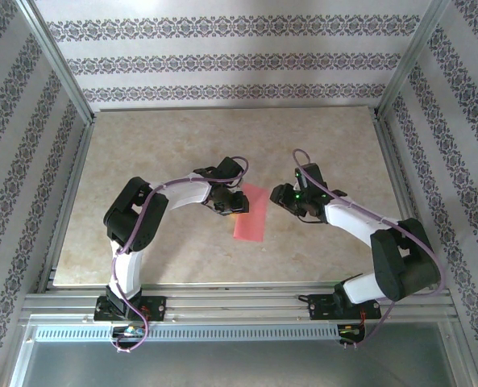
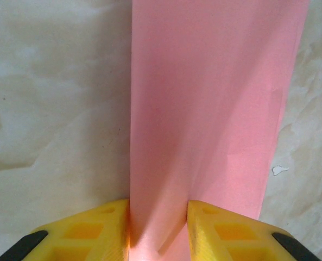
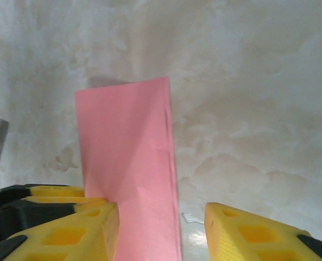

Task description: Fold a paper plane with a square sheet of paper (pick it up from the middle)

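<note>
The folded pink paper [image 1: 252, 216] lies flat near the middle of the table [image 1: 158, 145]. The left gripper [image 1: 234, 206] pinches its left edge, its fingers [image 2: 95, 234] narrowly apart with paper humped between them. The right gripper [image 1: 279, 197] stands half open at the paper's right edge, gripping nothing.

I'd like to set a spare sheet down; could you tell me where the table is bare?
Bare: the table's far strip along the back wall, and its far corners. Crowded: the middle, where left gripper and right gripper flank the pink paper.
</note>
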{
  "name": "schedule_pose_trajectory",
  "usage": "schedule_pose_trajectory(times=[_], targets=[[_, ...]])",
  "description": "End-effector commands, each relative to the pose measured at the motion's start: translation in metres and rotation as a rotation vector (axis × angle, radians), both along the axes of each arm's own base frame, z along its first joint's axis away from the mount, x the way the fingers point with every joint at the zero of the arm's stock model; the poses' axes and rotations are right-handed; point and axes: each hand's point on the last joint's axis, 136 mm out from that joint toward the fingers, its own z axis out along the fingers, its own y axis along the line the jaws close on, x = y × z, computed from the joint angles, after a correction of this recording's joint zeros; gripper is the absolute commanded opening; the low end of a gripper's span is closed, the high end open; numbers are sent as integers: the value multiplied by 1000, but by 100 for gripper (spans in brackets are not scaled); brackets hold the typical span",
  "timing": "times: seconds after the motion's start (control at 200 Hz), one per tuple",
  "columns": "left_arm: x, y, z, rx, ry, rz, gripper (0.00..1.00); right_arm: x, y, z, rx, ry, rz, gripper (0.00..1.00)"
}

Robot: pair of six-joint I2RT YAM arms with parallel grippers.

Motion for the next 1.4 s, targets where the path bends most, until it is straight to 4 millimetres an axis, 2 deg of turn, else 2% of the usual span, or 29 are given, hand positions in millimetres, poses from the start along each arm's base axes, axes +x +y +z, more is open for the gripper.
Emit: schedule_pose_trajectory(times=[0.0, 0.844, 1.219, 1.394], targets=[[-18, 8, -18, 86, 56, -46, 34, -7, -9, -8, -43, 16, 2, 47], [-24, 15, -36, 136, 107, -18, 35, -4, 1, -14, 5, 33, 20, 46], [-29, 19, -45, 160, 123, -55, 37, -1, 15, -14, 49, 37, 56, 45], [-29, 20, -46, 168, 125, -57, 37, 2, 31, -8, 107, 30, 109, 42]])
